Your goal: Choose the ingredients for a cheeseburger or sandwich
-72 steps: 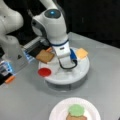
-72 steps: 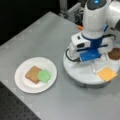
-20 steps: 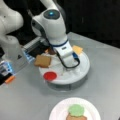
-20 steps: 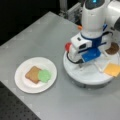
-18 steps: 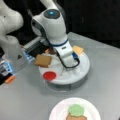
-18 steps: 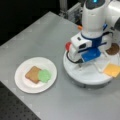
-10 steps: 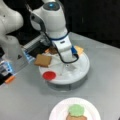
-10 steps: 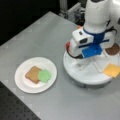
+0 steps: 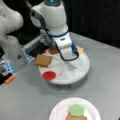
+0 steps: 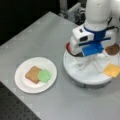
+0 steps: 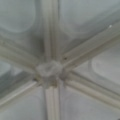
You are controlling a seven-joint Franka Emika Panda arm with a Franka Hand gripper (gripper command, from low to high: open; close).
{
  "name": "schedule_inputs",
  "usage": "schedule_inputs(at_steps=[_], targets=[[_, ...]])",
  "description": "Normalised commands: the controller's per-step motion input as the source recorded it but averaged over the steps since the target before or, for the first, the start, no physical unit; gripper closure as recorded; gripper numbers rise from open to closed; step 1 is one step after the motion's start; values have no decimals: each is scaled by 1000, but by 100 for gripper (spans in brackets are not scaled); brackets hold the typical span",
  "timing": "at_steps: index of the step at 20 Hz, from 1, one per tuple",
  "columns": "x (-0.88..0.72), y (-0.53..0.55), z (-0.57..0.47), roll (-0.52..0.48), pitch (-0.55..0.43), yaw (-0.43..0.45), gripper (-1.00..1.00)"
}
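My gripper [image 9: 66, 62] hangs over the middle of the white sectioned tray [image 9: 82, 70], just above its hub [image 11: 48, 71]; its fingers do not show in the wrist view. In the tray lie a toast square [image 9: 43, 60], a red tomato disc [image 9: 49, 75], a dark patty [image 10: 112, 49] and a cheese square [image 10: 112, 70]. A round white plate [image 10: 23, 83] carries a toast square [image 10: 32, 74] with the green lettuce piece [image 10: 44, 75] overlapping its edge. The gripper [image 10: 86, 60] stands well to the right of that plate.
The arm's white base [image 9: 12, 45] stands at a front view's left, with an orange and blue object [image 9: 10, 78] beside it. Grey table surface [image 10: 45, 32] lies around plate and tray; its edge drops off at a front view's bottom left.
The hand has risen a little above the tray's middle. The toast and lettuce on the plate have not moved.
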Motion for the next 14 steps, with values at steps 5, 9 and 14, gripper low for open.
schedule_inputs(at_steps=[5, 9, 14], targets=[[47, -16, 361, -7, 133, -308, -100], [83, -40, 221, -45, 67, -430, -100], [97, -68, 173, -48, 105, -542, -100]])
